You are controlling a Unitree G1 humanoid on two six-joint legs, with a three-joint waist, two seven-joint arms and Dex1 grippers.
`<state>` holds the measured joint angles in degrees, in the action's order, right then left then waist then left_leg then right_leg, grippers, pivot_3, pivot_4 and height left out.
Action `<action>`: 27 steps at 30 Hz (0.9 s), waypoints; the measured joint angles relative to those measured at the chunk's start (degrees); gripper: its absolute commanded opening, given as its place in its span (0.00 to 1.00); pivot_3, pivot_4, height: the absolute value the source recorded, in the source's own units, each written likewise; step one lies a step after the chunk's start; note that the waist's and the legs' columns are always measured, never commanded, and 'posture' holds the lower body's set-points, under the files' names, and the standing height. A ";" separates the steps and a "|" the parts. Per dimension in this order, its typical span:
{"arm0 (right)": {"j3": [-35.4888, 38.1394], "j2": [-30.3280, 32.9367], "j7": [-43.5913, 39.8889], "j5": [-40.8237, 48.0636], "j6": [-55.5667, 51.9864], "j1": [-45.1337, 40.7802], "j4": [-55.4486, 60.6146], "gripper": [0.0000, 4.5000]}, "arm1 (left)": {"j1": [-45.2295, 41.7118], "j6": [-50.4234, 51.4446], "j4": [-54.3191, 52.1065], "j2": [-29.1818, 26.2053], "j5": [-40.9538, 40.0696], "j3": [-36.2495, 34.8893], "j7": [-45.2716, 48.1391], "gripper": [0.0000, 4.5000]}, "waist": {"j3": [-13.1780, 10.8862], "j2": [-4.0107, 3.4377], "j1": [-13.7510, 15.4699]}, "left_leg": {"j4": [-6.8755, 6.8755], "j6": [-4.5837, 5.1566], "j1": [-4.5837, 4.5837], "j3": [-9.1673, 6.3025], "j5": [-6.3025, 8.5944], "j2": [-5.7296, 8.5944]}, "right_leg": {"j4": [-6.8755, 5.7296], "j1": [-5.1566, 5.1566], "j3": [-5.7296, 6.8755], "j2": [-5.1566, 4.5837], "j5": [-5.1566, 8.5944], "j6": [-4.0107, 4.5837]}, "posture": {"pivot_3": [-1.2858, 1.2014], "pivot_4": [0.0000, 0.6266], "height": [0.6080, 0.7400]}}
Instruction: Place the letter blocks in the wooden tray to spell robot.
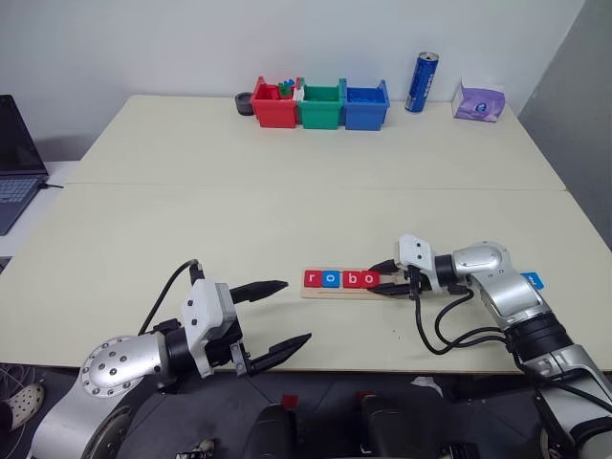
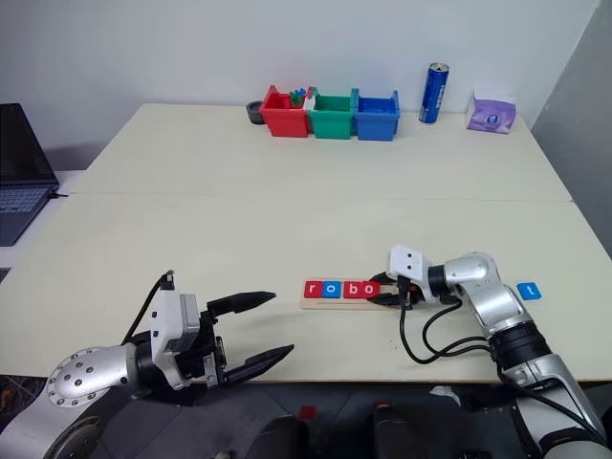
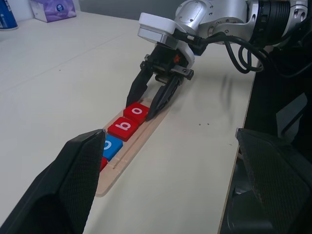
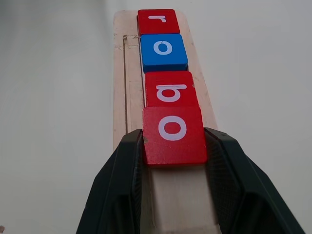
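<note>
Pinching the red o tile (image 4: 173,135) between its fingers, the right hand (image 1: 394,285) seats it fourth in the wooden tray (image 4: 127,83), snug against b; the blue t tile (image 2: 529,291) waits well right of the tray, left hand (image 1: 278,316) spread idle.

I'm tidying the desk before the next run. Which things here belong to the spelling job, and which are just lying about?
Job: tray; r, blue o, b, red o between the right gripper jaws; t, loose on the table.

Lying about: three bins, can, tissue pack, laptop.
</note>
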<state>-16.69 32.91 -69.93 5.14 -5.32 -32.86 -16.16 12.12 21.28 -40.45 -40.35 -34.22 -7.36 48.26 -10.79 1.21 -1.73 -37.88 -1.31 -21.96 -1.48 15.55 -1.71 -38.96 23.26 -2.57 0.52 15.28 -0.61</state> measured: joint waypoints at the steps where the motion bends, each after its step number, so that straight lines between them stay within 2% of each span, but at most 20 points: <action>1: -0.04 0.00 -0.01 -0.01 0.00 -0.10 0.00 0.32 | 0.00 0.00 0.00 0.00 0.00 0.00 -0.02 1.00 | 0.00 0.00 0.00 | 0.00 0.00 0.00 0.00 0.00 0.00 | 0.00 0.00 0.00 0.00 0.00 0.00 | 0.52 0.24 1.00; 3: -0.09 0.00 -0.01 -0.06 0.10 -0.21 0.00 0.32 | -0.02 0.00 0.00 -0.01 0.00 0.00 -0.06 1.00 | 0.00 0.00 0.00 | 0.00 0.00 0.00 -0.01 0.00 0.00 | 0.00 0.00 0.00 0.00 0.00 0.00 | 0.52 0.24 1.00; 12: -0.13 0.00 0.01 -1.03 0.58 -0.44 -0.23 0.99 | -0.14 0.00 0.01 -0.01 0.01 0.01 -0.12 1.00 | 0.00 0.00 0.00 | 0.00 0.00 0.00 0.00 0.00 0.00 | 0.00 0.00 0.00 0.00 0.00 0.00 | 0.52 0.24 1.00; 20: 0.93 0.45 -0.16 0.43 -2.50 -0.45 0.31 0.99 | -0.24 0.00 0.01 -0.01 0.01 0.03 -0.15 1.00 | 0.00 0.00 0.00 | 0.00 0.00 -0.01 -0.01 0.00 0.00 | 0.00 0.00 0.00 0.00 -0.01 0.02 | 0.52 0.24 1.00; 23: 3.29 2.71 -0.64 1.67 -3.74 -0.30 2.06 0.85 | -0.20 0.00 0.01 -0.03 0.02 0.03 -0.14 1.00 | -0.01 -0.01 0.02 | 0.00 0.00 -0.01 0.00 0.00 0.00 | 0.00 0.00 0.00 -0.02 -0.01 0.01 | 0.52 0.24 1.00; 27: 4.18 3.52 -0.97 1.92 -2.93 1.81 3.80 0.54 | -0.23 0.00 0.02 -0.03 0.02 0.07 -0.11 1.00 | 0.00 -0.01 0.00 | 0.00 0.00 0.00 -0.01 0.00 0.02 | 0.00 0.00 0.00 0.01 0.00 -0.01 | 0.52 0.24 1.00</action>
<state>-12.50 36.43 -70.91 7.07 -8.25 -31.05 -12.37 11.89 21.27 -40.43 -40.39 -34.19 -7.29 48.15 -10.79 1.20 -1.73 -37.88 -1.31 -21.96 -1.49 15.55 -1.70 -38.96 23.25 -2.57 0.53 15.28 -0.62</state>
